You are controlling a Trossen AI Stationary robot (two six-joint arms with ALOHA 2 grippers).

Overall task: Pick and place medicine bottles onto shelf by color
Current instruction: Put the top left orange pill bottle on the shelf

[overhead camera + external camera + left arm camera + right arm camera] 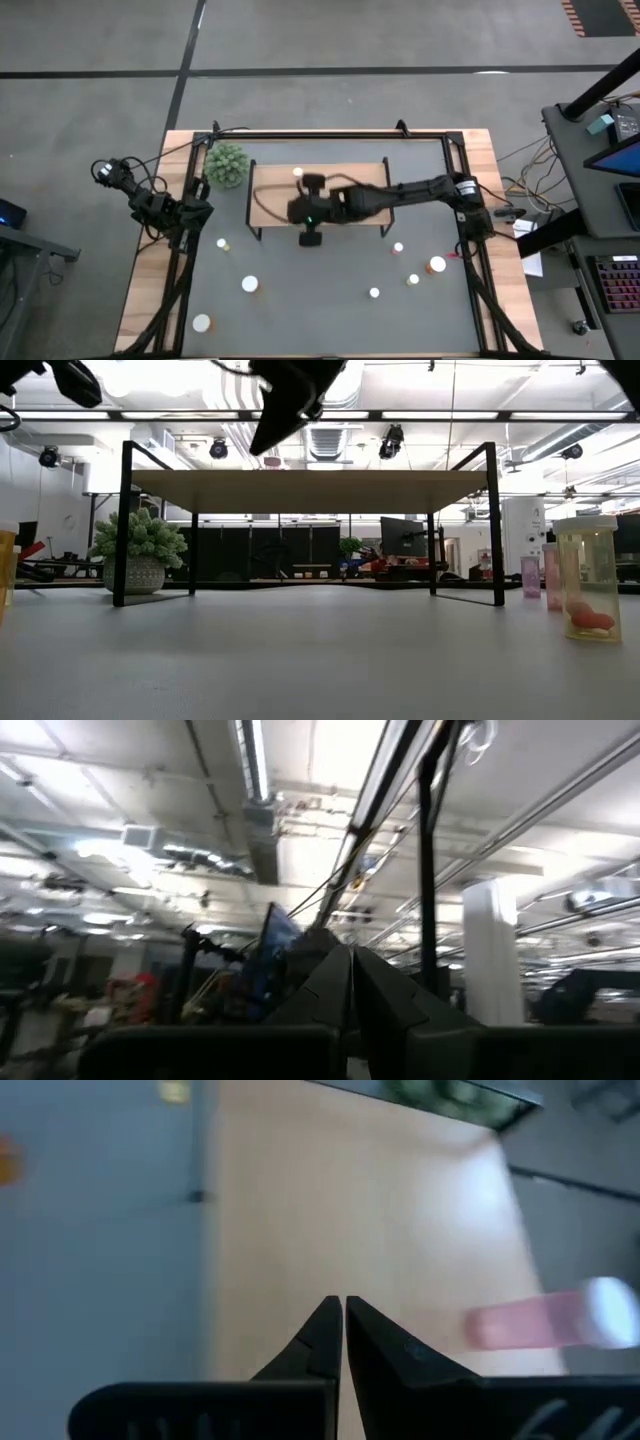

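The shelf (330,172), a light-wood board on thin black legs, stands at the table's far middle. A pink bottle with a white cap (550,1322) is on its board, also seen as a white cap (298,173) from above. My right gripper (343,1315) hovers shut and empty over the board (330,1210), beside the pink bottle and apart from it; it hangs dark above the shelf (310,488) in the low view. Several more medicine bottles (437,265) stand on the table in front. My left gripper (352,960) waits shut at the table's left edge (198,212), pointing upward.
A green spiky plant ball (226,164) sits in a pot left of the shelf. Loose bottles stand front left (250,284) and front right (398,247); a yellow one (587,575) and pink ones (530,575) are close to the low camera. A black frame rims the table.
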